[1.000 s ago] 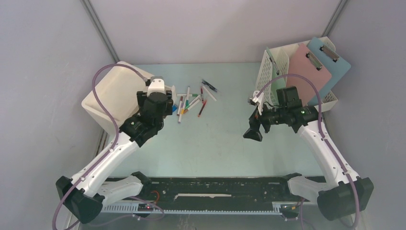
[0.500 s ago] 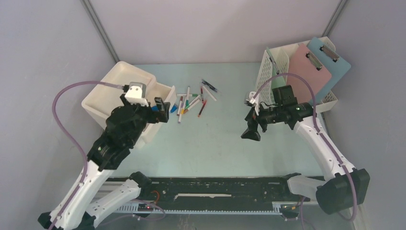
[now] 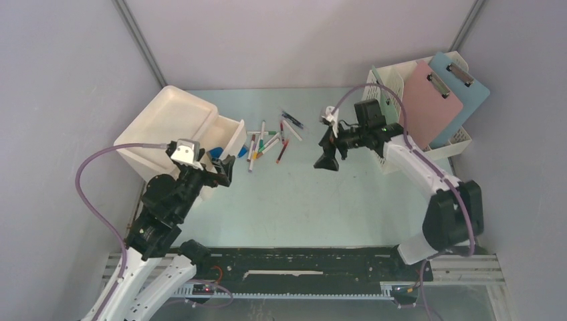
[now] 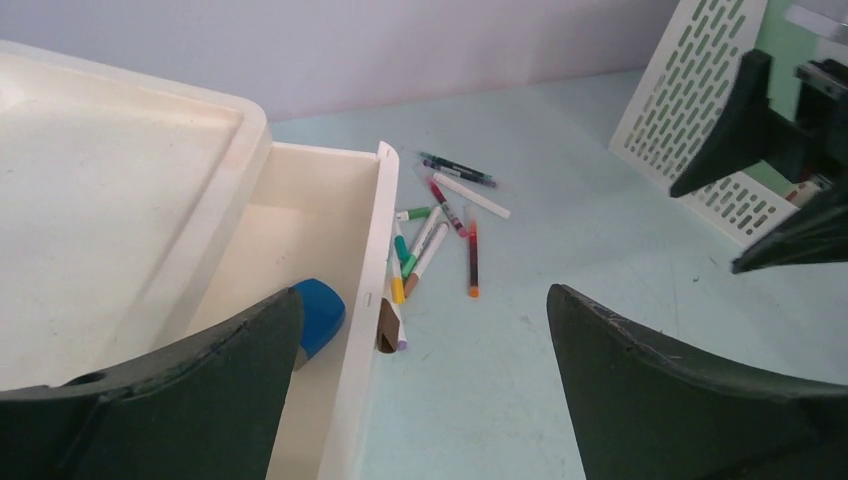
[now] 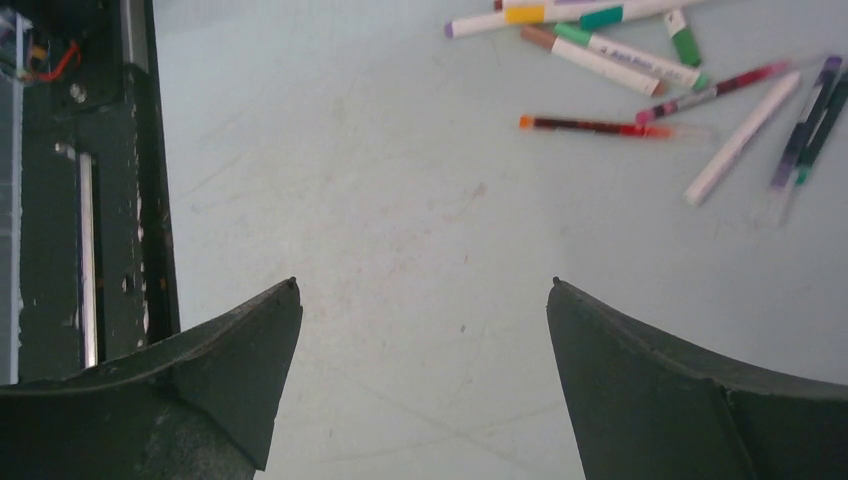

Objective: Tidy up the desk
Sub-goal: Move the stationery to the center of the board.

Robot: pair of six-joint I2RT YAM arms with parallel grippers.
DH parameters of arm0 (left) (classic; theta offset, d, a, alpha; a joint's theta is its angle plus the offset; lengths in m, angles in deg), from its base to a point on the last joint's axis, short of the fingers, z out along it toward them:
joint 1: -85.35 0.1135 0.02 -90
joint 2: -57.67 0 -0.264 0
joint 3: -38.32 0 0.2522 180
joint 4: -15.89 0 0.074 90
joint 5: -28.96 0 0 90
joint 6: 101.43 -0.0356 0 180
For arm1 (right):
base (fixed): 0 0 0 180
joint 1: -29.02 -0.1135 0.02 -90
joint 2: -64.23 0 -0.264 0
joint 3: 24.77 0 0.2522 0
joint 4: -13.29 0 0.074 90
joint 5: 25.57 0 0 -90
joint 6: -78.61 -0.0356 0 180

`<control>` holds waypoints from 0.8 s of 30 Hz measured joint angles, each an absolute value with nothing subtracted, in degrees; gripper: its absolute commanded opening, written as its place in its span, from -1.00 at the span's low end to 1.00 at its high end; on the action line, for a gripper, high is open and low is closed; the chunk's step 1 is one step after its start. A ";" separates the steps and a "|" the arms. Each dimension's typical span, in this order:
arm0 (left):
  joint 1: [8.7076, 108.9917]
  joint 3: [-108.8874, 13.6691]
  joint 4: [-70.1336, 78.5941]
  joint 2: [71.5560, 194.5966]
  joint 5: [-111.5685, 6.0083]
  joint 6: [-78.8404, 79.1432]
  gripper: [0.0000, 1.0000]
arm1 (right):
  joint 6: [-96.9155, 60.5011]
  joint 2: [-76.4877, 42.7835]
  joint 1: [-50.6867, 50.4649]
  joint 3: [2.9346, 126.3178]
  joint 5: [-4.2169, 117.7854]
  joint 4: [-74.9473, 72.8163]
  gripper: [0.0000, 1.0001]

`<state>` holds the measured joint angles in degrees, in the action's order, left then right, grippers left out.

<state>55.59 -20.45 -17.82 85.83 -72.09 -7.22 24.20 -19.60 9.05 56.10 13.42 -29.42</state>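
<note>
Scattered markers [image 3: 267, 142] beside white bin [image 3: 164, 120], blue lump [image 4: 320, 315], perhaps tape, in its drawer [image 4: 290, 240]

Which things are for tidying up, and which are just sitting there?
For the job: the desk; the loose pens scattered on it; probably the white bin with its open drawer.

Just sitting there: the file rack holding a pink clipboard and a blue clipboard; the black rail in front.

Pens [image 3: 271, 142] btwn bin [image 3: 167, 130] (L), rack [image 3: 386, 93] (R).
</note>
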 measured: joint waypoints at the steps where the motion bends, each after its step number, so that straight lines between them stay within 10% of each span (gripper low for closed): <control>1: 56.33 -19.82 -17.01 85.02 -71.26 -7.33 1.00 | 23.57 -21.61 8.81 58.11 13.23 -29.46 0.99; 24: 61.99 -18.31 -13.25 84.28 -67.26 -7.33 1.00 | 15.68 -52.43 3.96 98.05 15.91 -40.54 0.99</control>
